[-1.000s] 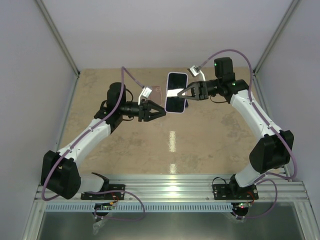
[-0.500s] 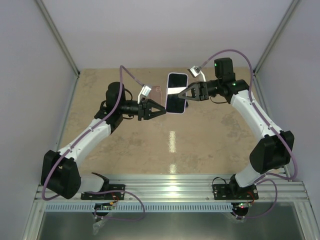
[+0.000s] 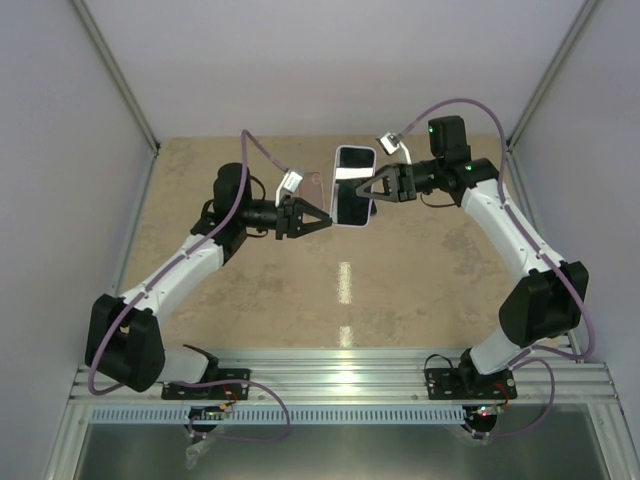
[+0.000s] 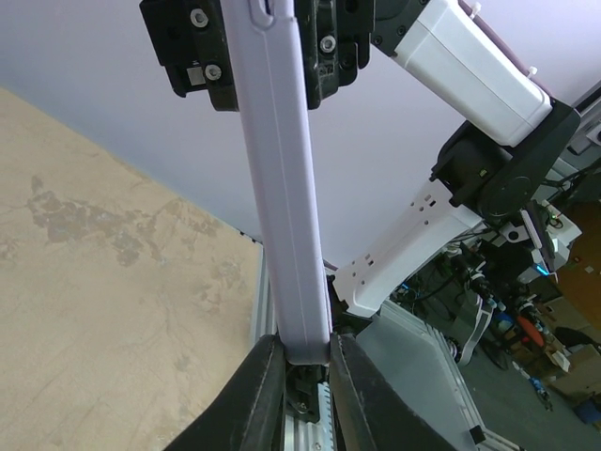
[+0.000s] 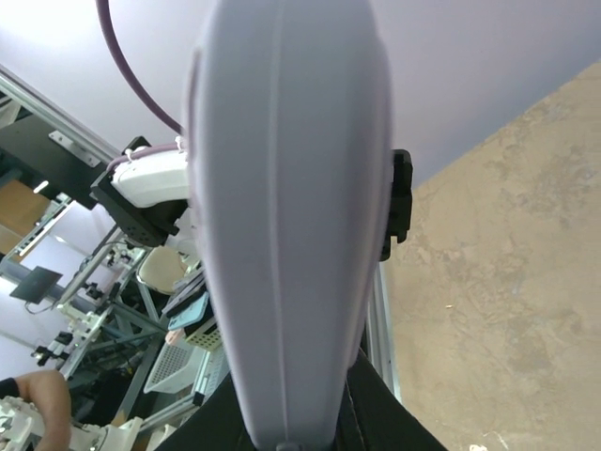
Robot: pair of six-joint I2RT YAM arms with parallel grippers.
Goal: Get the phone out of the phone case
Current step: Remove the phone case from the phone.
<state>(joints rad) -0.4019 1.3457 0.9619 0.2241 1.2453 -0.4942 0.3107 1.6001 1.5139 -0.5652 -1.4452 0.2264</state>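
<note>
Now that the left gripper point(image 3: 324, 222) has drawn its jaws together from a partly open stance, it is clamped on the lower left corner of the slim, black-screened rectangular phone point(image 3: 352, 190). The phone is still seated in its smooth lavender phone case point(image 4: 282, 188). The right gripper point(image 3: 365, 187) stays clamped on the phone's right edge, so the phone hangs in the air between both arms.

With two grips set, separation can probably begin. Whether the left fingers point(image 4: 258, 395) hold the case lip alone cannot be told.

The speckled tan table point(image 3: 420, 270) lies below the phone. Both side walls stand well apart from it. Open room remains on the phone's near side.
</note>
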